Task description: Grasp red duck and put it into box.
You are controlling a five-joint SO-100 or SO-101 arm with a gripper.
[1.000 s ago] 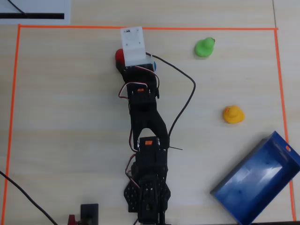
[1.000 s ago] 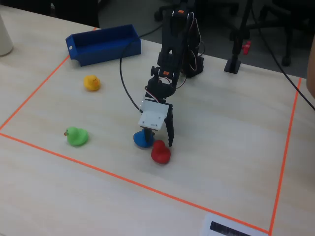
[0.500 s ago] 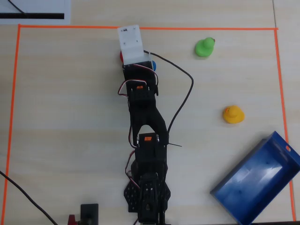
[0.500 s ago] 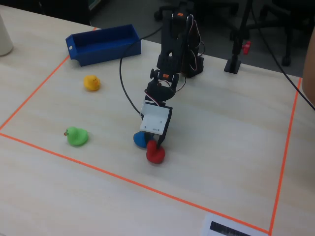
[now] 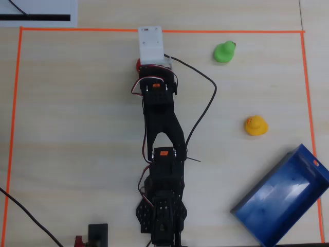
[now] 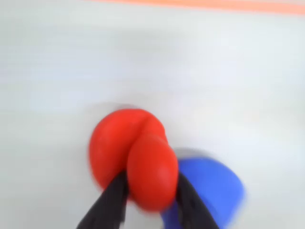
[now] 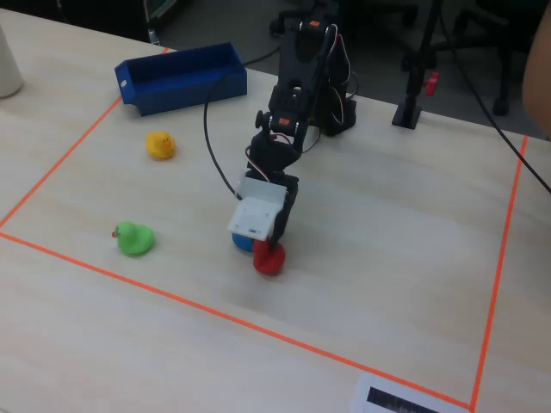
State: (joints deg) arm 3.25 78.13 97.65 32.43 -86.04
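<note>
Pinching the red duck (image 6: 143,162), your gripper (image 6: 148,191) has both fingers tight on it in the wrist view, blue duck (image 6: 209,191) at four o'clock; overhead, only a red sliver shows, and the box (image 5: 280,203) sits well apart.

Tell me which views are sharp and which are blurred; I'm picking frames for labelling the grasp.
Wrist view: soft and smeared throughout, though the red duck between the dark fingers and a blue duck beside it remain recognisable. Overhead view: crisp, with glare on the box, but the arm hides most of the red duck. Fixed view: sharp, evenly lit, gripper on the duck.
</note>
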